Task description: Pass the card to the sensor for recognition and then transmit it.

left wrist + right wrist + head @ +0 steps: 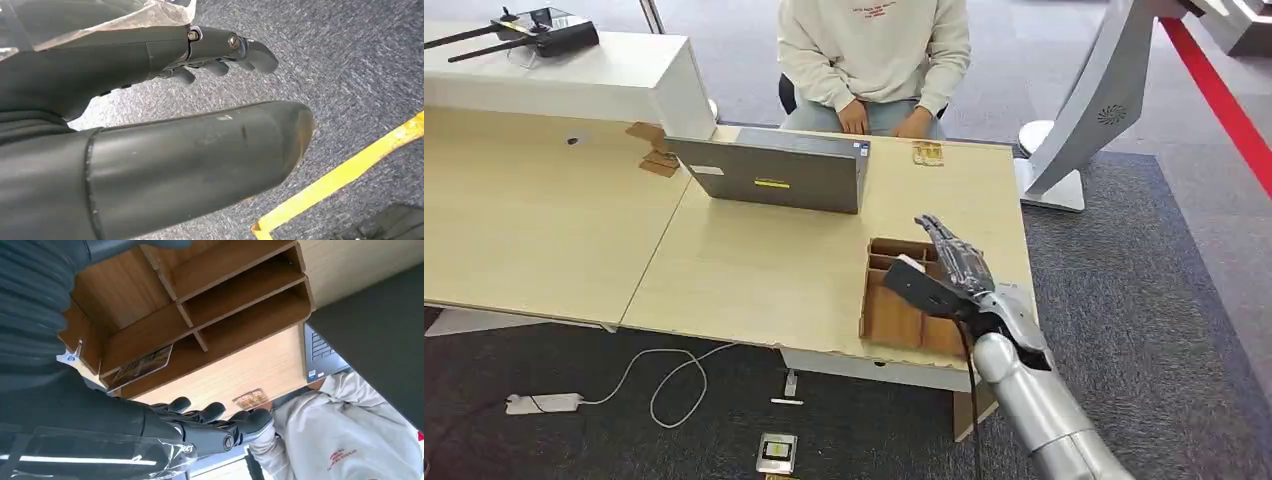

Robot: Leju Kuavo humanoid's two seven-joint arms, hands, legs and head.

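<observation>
The silver right hand (954,265) hovers, fingers spread, holding nothing, over the brown wooden divided tray (886,318) at the bench's front right corner. A printed card (141,365) leans in 1 tray compartment. The left hand (220,50) hangs open, holding nothing, above grey carpet (350,65).

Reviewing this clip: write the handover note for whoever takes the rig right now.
Right hand: open, fingers stretched over the wooden tray, holding nothing.
Left hand: hanging over the carpet, holding nothing.
Card: lying in a tray compartment, not picked up.
Small sensor-like plate: at the table's far edge, in front of the seated person, beside the laptop.
Done: nothing yet.
Left: grasp the card, present it to the sensor, pass it on.
</observation>
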